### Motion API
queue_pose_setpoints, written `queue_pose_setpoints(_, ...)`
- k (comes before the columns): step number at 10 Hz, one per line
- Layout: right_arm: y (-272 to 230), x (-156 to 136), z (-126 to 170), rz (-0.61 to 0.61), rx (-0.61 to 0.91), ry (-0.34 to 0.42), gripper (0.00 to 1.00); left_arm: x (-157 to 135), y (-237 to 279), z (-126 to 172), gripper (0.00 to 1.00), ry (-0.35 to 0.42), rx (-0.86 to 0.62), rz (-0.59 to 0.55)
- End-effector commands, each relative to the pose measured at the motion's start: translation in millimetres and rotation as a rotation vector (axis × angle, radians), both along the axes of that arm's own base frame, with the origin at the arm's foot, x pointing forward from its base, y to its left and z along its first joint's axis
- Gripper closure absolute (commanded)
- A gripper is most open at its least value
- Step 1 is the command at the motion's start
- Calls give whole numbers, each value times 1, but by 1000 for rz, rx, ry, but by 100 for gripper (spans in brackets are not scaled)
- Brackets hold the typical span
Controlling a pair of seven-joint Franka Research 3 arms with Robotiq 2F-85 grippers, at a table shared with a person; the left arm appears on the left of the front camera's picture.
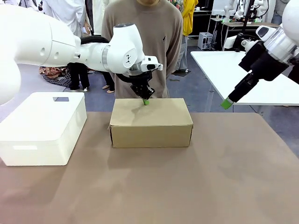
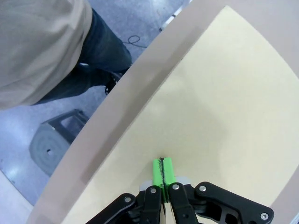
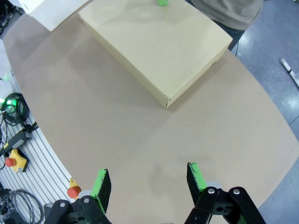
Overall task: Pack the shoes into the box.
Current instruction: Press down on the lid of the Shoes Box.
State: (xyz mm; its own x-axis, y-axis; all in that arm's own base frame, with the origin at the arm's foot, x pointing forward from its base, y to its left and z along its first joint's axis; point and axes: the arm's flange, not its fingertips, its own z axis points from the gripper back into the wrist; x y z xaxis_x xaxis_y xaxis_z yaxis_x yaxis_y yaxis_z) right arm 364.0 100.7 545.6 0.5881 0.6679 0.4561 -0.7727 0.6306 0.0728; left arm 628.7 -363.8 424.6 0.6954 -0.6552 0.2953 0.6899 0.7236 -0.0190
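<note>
The box point(image 1: 150, 120) is a tan cardboard shoebox in the middle of the table, with its lid down flat. My left gripper point(image 1: 145, 101) is shut, and its green fingertips press on the lid near the far edge. The left wrist view shows those fingertips point(image 2: 162, 171) closed together against the lid point(image 2: 219, 107) with nothing between them. My right gripper point(image 1: 226, 103) hangs open in the air at the right, clear of the box. From its wrist view the gripper point(image 3: 149, 179) has spread fingers over bare table, with the box point(image 3: 156, 46) farther off. The shoes are hidden.
A larger white plastic box point(image 1: 42, 126) stands on the left of the table. A person point(image 1: 142, 42) in a brown top stands close behind the far edge. Another white table point(image 1: 252, 74) is at the back right. A red stop button point(image 3: 11, 161) lies beside the table.
</note>
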Motion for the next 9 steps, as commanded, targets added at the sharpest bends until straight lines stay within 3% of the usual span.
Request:
queue_pose_setpoints(1,0,0,0,-5,-10,-3,14,1,2,-3,100,5,23,35)
queue_pose_setpoints(5,0,0,0,-5,-10,-3,14,-22,9,39,100,-45,9,56)
queue_pose_setpoints(7,0,0,0,-5,-10,-3,14,-31,13,49,100,-34,7,32)
queue_pose_setpoints(8,0,0,0,-5,-10,-3,14,-11,2,44,100,-41,-18,26)
queue_pose_setpoints(9,0,0,0,-5,-10,-3,14,-11,2,44,100,-41,-18,26)
